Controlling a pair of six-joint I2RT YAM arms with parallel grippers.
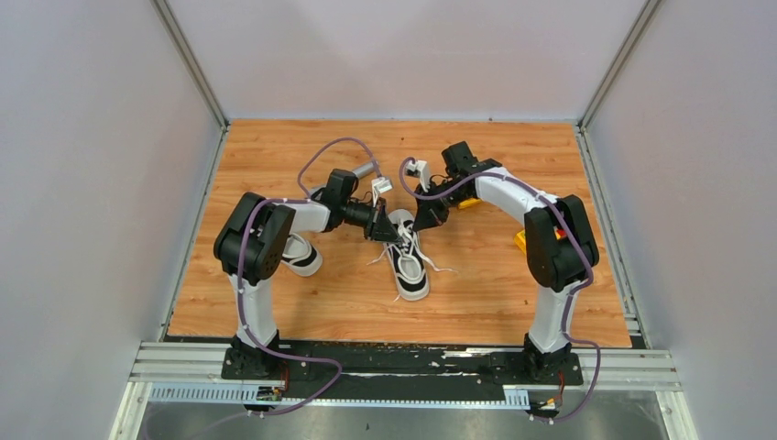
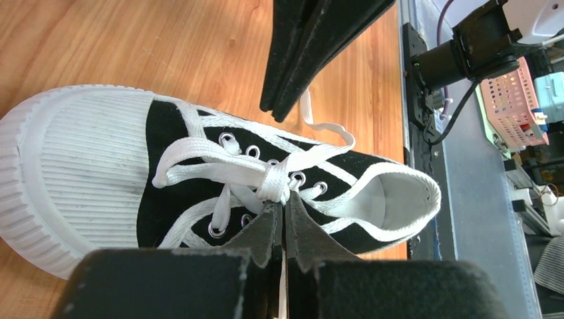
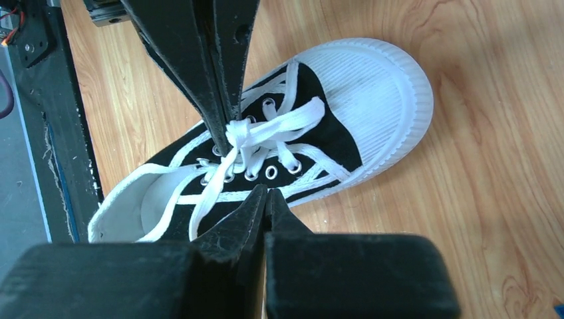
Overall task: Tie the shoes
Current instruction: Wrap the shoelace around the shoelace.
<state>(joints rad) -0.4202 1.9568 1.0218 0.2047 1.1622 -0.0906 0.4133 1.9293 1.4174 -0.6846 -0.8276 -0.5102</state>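
Left claw [image 2: 282, 214] pinches lace [image 2: 219, 166] atop shoe [image 2: 80, 156]; right claw [image 3: 266, 197] shut opposite.

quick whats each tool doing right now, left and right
Left tool: closed, pinching the laces at the knot on the shoe.
Right tool: closed; whether it holds a lace cannot be told.

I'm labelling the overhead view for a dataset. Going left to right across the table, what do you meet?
left arm's elbow → half-hidden shoe → left gripper → right gripper → right arm's elbow. The centre shoe is left out because it lies under both grippers.
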